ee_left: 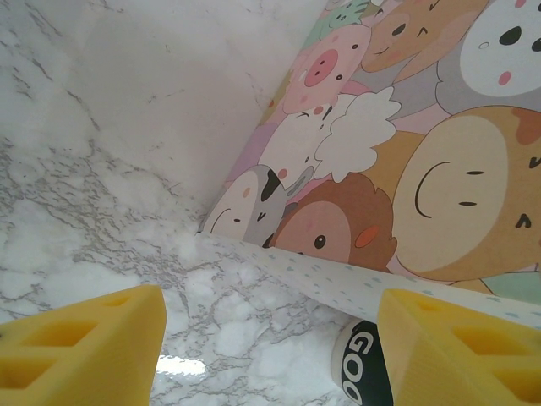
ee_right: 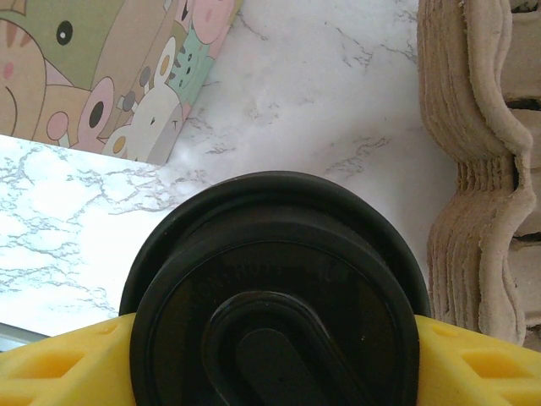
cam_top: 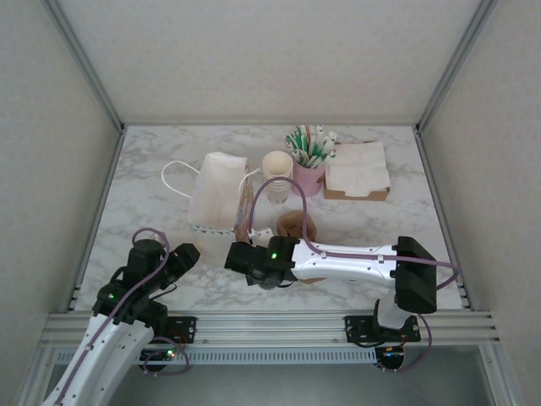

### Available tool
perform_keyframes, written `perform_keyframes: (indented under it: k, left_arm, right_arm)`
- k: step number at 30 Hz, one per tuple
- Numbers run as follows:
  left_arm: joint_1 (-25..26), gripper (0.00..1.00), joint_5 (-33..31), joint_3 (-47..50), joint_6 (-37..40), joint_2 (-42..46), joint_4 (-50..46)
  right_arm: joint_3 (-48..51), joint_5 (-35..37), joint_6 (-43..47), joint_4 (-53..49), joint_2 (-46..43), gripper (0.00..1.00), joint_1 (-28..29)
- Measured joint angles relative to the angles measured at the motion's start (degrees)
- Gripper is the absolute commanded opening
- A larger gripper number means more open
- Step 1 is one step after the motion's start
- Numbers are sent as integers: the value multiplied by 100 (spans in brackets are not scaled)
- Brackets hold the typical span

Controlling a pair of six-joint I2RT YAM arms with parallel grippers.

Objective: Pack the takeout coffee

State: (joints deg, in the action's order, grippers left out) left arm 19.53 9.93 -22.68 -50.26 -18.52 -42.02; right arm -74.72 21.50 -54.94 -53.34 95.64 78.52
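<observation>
Top external view: on the marble table [cam_top: 152, 186] a white paper bag [cam_top: 215, 194] sits left of centre, its string handle looping out to the left. Just right of it stand a stack of cream paper cups [cam_top: 276, 169] and a pink cup of straws [cam_top: 309, 178]. A cardboard box of napkins [cam_top: 357, 173] sits at the far right, and a brown stack of pulp cup carriers [cam_top: 292, 224] lies nearer. The right arm stretches leftward across the near table. Its right gripper [cam_top: 243, 258] is just near of the bag and carriers and covers whatever is beneath it. The left gripper [cam_top: 180, 258] hangs by the bag's near left corner. Left wrist view: its yellow fingers [ee_left: 80, 351] stand well apart over bare marble, grasping nothing. The bag's cartoon-animal side rises at right, and a black object [ee_left: 359, 372] lettered "GOO" is cut off by the right finger. Right wrist view: the takeout coffee [ee_right: 275, 254] stands on the table between the right gripper's fingers, which meet its black lid [ee_right: 279, 330] on both sides. The rim hides whether they press the cup. The bag's corner shows far left. The carrier stack at right is cut by the frame edge.
</observation>
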Motion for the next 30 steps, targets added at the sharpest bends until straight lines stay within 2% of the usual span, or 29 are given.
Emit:
perform_keyframes:
  k: [30]
  left_arm:
    - [0, 67, 0, 0, -20, 0, -2]
  right_arm:
    - [-339, -44, 256, -302, -72, 80, 17]
